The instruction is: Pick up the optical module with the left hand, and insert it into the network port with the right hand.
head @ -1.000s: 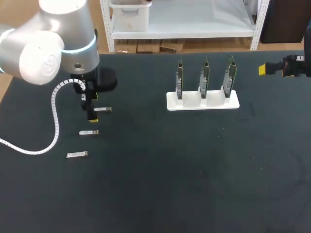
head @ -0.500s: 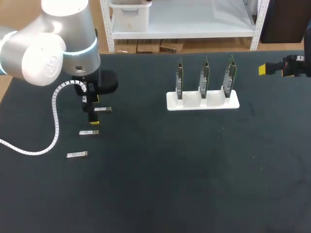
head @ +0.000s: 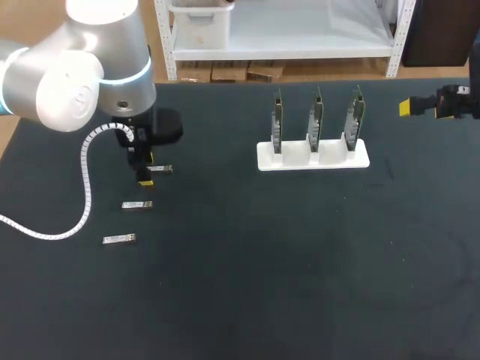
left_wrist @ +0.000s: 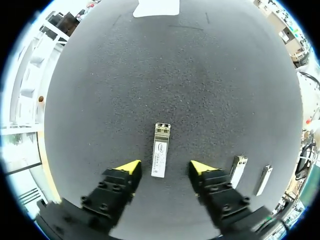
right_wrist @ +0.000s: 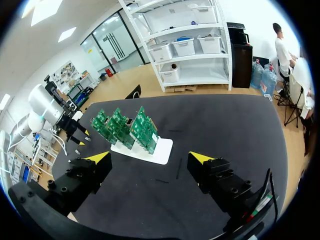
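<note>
Left jaws at optical module (left_wrist: pixel 160 150) on desk (head: pixel 300 262).
Left jaws wide, module end between them, untouched; right jaws wide, empty.

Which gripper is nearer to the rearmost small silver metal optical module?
Left. The left gripper straddles the silver module with open fingers; the right gripper hangs far across the table.

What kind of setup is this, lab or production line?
Probably a robotics lab test bench: a black table, a white stand holding three bare circuit boards, and loose optical modules laid out in a row.
</note>
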